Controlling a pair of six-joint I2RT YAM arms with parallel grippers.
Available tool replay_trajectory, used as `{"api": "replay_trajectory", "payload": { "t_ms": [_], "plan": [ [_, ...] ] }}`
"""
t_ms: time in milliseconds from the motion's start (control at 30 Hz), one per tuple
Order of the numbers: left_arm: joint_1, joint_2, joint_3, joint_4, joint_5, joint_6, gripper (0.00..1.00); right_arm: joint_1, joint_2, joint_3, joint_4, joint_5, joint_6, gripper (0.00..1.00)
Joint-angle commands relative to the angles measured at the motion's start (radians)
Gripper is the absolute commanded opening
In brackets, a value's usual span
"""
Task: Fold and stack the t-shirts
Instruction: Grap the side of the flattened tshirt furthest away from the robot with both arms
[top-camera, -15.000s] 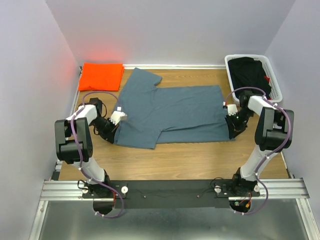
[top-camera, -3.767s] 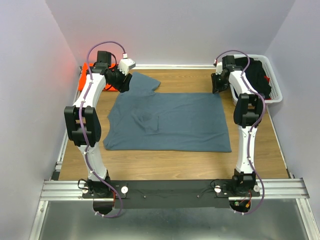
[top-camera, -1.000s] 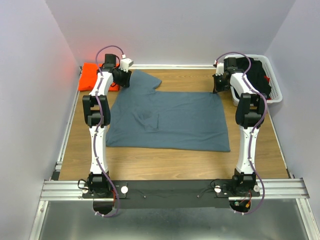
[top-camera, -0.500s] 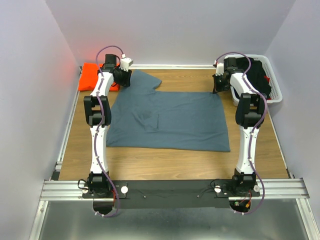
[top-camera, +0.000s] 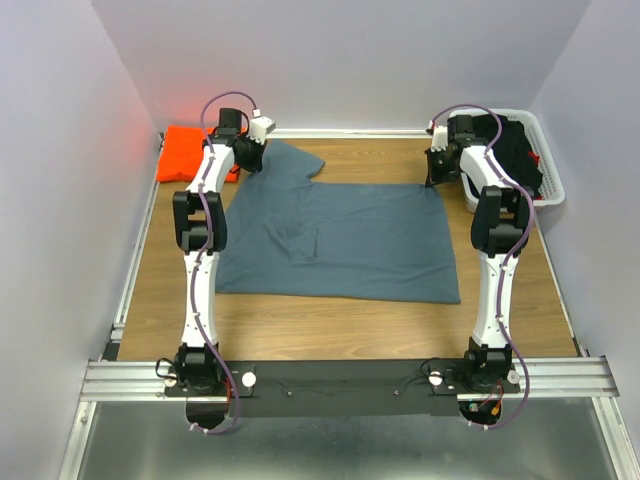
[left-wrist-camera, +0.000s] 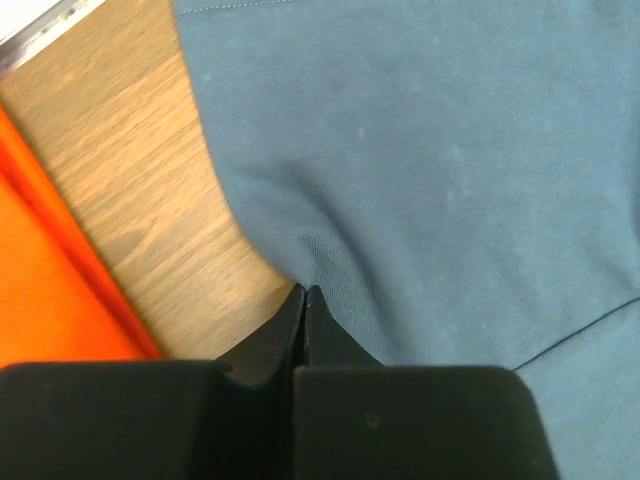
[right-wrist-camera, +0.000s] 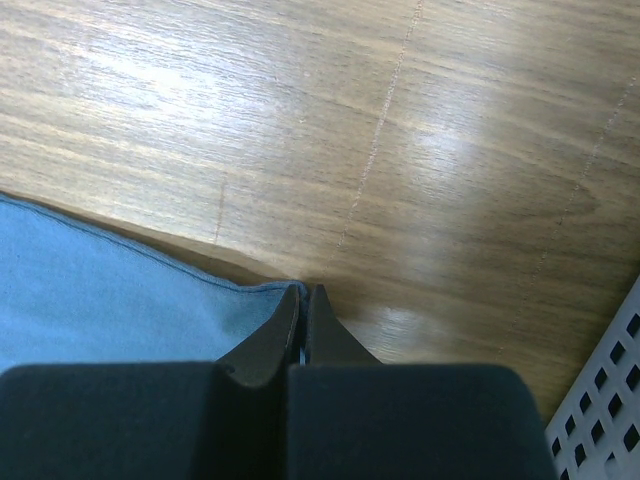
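The left hand (left-wrist-camera: 304, 291) pinches the edge of the slate-blue t-shirt (top-camera: 340, 235) at eleven o'clock; the right hand (right-wrist-camera: 303, 291) grips its one o'clock corner.

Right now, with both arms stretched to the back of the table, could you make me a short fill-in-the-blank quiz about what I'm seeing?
1. The blue-grey t-shirt lies spread on the wooden table; the folded t-shirt in the far left corner is coloured ____.
2. The left gripper and the right gripper each pinch that spread shirt's far edge, so their jaws are not open but ____.
3. The white basket of dark clothes stands on the robot's ____ side.

Missing words: orange; shut; right.
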Motion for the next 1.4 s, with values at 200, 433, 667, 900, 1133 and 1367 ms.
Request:
{"api": "replay_trajectory", "payload": {
  "t_ms": [200, 433, 667, 900, 1133, 1367],
  "plan": [
    [0.016, -0.143, -0.123, 0.086, -0.005, 0.014, 0.0, 0.0, -0.044, -0.003, -0.064, 0.001, -0.02, 0.01],
    [0.065, -0.271, -0.25, 0.162, 0.072, 0.014, 0.0, -0.002, -0.106, -0.035, -0.053, 0.001, -0.027, 0.01],
    [0.082, -0.347, -0.347, 0.195, 0.127, 0.054, 0.0, -0.002, -0.156, -0.062, -0.049, -0.008, -0.032, 0.0],
    [0.096, -0.397, -0.399, 0.178, 0.152, 0.095, 0.0, -0.025, -0.2, -0.088, -0.049, -0.03, -0.046, 0.01],
    [0.131, -0.526, -0.57, 0.201, 0.17, 0.143, 0.0, -0.026, -0.278, -0.18, -0.047, -0.039, -0.073, 0.0],
    [0.166, -0.647, -0.747, 0.211, 0.179, 0.21, 0.0, -0.026, -0.352, -0.285, -0.044, -0.067, -0.078, 0.01]
  ]
}}
